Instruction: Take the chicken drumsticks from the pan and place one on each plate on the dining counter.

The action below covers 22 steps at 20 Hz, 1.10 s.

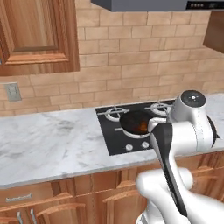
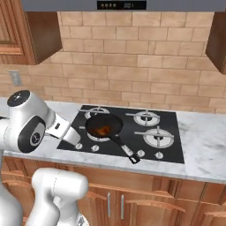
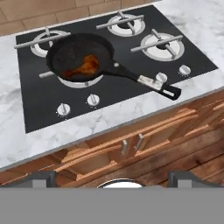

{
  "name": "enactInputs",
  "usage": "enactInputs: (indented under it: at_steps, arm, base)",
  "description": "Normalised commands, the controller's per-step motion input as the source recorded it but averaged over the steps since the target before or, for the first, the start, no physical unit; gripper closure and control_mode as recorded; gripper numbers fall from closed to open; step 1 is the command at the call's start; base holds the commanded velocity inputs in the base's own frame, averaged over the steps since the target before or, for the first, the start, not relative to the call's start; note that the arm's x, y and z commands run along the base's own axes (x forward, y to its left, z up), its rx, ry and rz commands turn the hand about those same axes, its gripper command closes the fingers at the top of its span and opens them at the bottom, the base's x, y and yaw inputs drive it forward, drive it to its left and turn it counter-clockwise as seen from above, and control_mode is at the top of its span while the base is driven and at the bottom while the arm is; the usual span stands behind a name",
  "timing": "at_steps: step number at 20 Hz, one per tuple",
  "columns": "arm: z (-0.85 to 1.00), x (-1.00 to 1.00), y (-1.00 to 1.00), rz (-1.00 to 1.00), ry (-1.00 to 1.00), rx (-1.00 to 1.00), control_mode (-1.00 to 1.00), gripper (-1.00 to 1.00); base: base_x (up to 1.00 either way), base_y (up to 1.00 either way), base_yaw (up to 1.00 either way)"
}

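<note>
Okay, my two-finger gripper [image 3: 111,178] is spread as wide as it goes, the dark tips sitting far apart at the bottom of the hand view, and there's nothing between them. I'm holding it back from the counter edge, out over the wooden cabinet doors [image 3: 131,146], looking down and forward at the stove.

Ahead of the hand sits the round, shallow black frying pan [image 3: 81,54] on the near-left burner of the black glass cooktop [image 3: 39,109], its long straight handle [image 3: 144,81] running out towards the front edge, past the knobs. Inside I can see a single glossy reddish-brown chicken drumstick [image 3: 85,65] lying near the middle of the pan; from here it reads as one orange-brown mass. The right base view shows the same glow in the pan [image 2: 104,126].

By my read we're partway through: only one piece in the pan, the other presumably already taken out. Reaching in, grasping, then carrying this one to its plate is all left to do.
</note>
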Motion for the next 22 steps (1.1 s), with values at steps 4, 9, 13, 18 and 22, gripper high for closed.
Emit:
enactInputs:
  at_steps: [4, 9, 13, 18, 22]
  arm:
    - [0.00, 0.00, 0.00, 0.00, 0.00, 0.00, 1.00, -1.00]
    - [-0.10, 0.28, -0.21, 0.19, 0.00, 0.00, -1.00, -1.00]
    - [-0.17, 0.47, -0.53, 0.32, 0.01, 0.00, -1.00, -1.00]
    - [-0.20, 0.60, -0.30, 0.24, 0.09, 0.00, -1.00, -1.00]
    - [-0.32, 0.69, -0.19, 0.13, 0.18, 0.00, -1.00, -1.00]
  base:
    - [0.44, -0.26, 0.39]
    - [0.19, -0.11, 0.14]
    - [0.00, 0.00, 0.00]
    - [0.00, 0.00, 0.00]
    - [0.00, 0.00, 0.00]
